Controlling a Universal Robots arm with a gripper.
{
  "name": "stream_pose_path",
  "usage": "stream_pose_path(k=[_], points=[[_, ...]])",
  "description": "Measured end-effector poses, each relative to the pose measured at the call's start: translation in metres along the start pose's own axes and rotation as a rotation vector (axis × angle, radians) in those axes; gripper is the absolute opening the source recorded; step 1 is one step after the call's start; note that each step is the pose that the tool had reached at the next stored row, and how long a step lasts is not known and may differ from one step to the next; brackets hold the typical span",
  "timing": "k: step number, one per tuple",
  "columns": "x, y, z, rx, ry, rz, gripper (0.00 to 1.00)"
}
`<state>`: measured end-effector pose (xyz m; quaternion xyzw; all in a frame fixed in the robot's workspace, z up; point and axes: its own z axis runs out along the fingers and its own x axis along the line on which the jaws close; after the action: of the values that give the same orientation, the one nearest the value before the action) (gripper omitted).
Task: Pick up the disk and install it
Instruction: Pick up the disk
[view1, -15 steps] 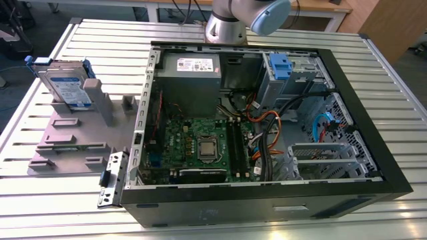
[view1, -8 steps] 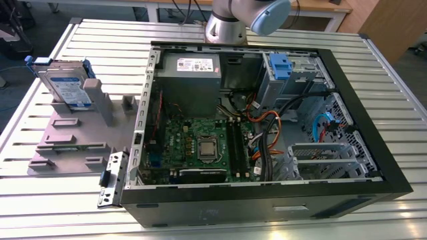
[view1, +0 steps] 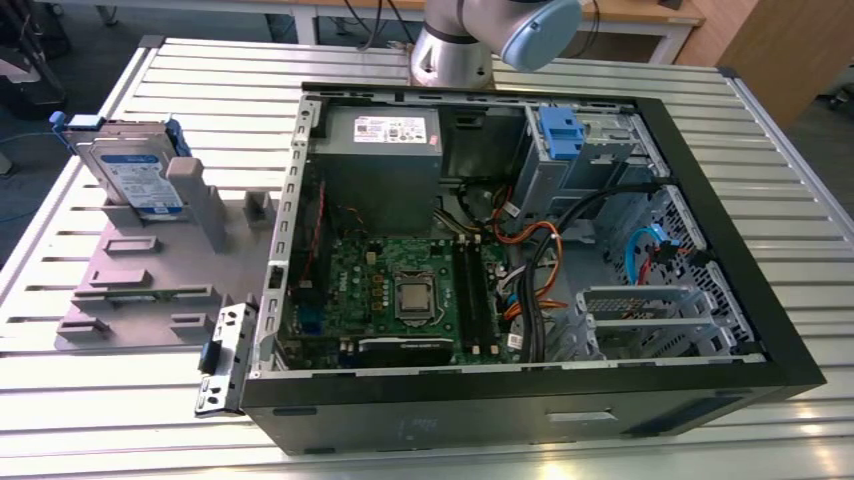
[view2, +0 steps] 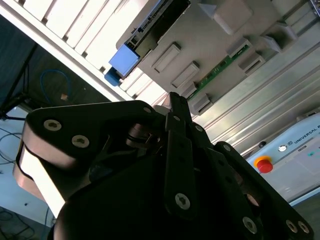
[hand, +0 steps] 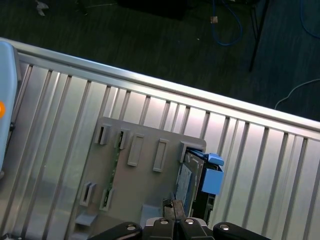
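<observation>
**Pincer** (hand: 173, 205): fingers pressed together, holding nothing. It hangs over the grey holder (hand: 140, 160), close to the disk (hand: 186, 184) but not touching it.

**Disk:** stands upright in a slot of the holder, framed by its blue carrier (hand: 212, 180). The holder sits on the slatted surface (view1: 200, 85) beside the open computer case (view1: 534, 250), outside it.

**Hazard, as judged:** a descent with the fingers unspread would strike the disk's top edge and tip it in its slot. A hold on the plastic carrier alone might flex and slip.
</observation>
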<state>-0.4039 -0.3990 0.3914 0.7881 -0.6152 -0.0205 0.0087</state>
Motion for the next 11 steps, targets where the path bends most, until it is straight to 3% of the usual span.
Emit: stream_pose_path(k=[11], points=[[0.0000,0.0000,0.0000,-0.0002,0.0005,-0.013,0.11]])
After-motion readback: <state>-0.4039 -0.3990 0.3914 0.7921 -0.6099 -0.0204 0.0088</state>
